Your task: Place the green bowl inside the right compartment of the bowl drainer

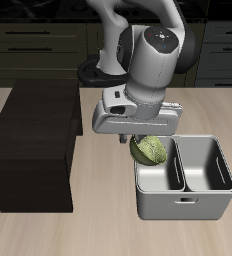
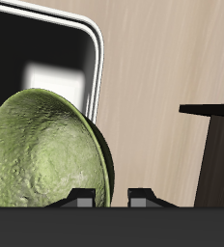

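My gripper (image 1: 136, 142) is partly open around the rim of the green bowl (image 1: 149, 151), which is tilted on its side, its mottled inside showing. The bowl is just above the rim of the bowl drainer (image 1: 184, 197), over the well that lies nearer the dark cabinet. The drainer's other well shows nothing in it. In the wrist view the green bowl (image 2: 46, 150) fills the space beside my fingertips (image 2: 81, 199), with the drainer's rounded rim (image 2: 94, 60) and dark well behind it. My gripper (image 2: 111, 196) is not closed on the bowl's edge.
A large dark brown-black cabinet block (image 1: 36, 140) stands beside the drainer; its corner (image 2: 216, 145) shows in the wrist view. A black round object (image 1: 96, 71) sits behind the arm near the robot's base.
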